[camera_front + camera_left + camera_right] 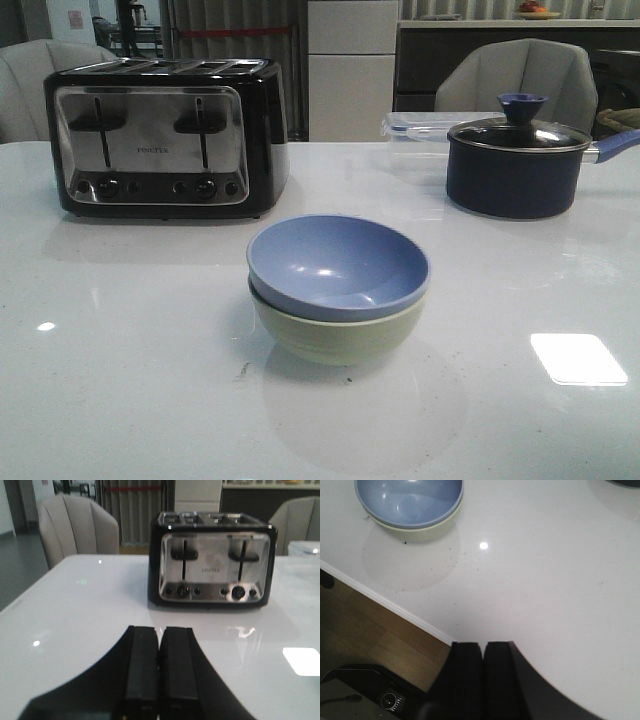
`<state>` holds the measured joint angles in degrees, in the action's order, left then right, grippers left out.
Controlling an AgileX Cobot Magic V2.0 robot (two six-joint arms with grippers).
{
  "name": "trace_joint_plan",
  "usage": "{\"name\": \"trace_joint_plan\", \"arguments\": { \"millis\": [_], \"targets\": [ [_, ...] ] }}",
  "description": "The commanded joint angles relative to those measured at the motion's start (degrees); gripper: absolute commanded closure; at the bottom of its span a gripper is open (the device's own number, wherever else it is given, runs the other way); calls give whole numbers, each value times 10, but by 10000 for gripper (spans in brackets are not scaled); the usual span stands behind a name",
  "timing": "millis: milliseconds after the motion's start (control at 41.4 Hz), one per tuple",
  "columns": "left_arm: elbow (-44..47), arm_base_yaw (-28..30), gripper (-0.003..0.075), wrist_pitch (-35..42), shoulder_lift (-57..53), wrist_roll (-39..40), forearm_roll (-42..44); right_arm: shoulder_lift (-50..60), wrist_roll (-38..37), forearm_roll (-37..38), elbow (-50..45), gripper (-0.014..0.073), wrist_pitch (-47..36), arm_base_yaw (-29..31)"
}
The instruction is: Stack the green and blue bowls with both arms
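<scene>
We found the blue bowl [338, 262] nested inside the green bowl [338, 335] near the middle of the white table [120, 380], in front of the toaster [165, 135] and saucepan [520, 165], so we judged the stacking done. Our left gripper [159, 670] and right gripper [483, 675] each had fingers pressed together on nothing, well apart from the stack, presumably parked clear so neither could knock it.
</scene>
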<state>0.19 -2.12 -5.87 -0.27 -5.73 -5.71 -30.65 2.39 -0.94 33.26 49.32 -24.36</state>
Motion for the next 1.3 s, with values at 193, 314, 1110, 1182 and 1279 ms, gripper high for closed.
{"name": "trace_joint_plan", "arguments": {
  "millis": [193,314,1110,1182,1279],
  "targets": [
    [3,3,623,78,-11,1,-4,0,0,4,17,538,-36,1],
    [3,3,623,78,-11,1,-4,0,0,4,17,538,-36,1],
    [3,3,623,78,-11,1,-4,81,1,27,-39,538,-87,74],
    [3,3,623,78,-11,1,-4,129,1,27,-81,538,-151,116],
    [3,3,623,78,-11,1,-4,201,1,27,-154,538,-241,168]
  ]
}}
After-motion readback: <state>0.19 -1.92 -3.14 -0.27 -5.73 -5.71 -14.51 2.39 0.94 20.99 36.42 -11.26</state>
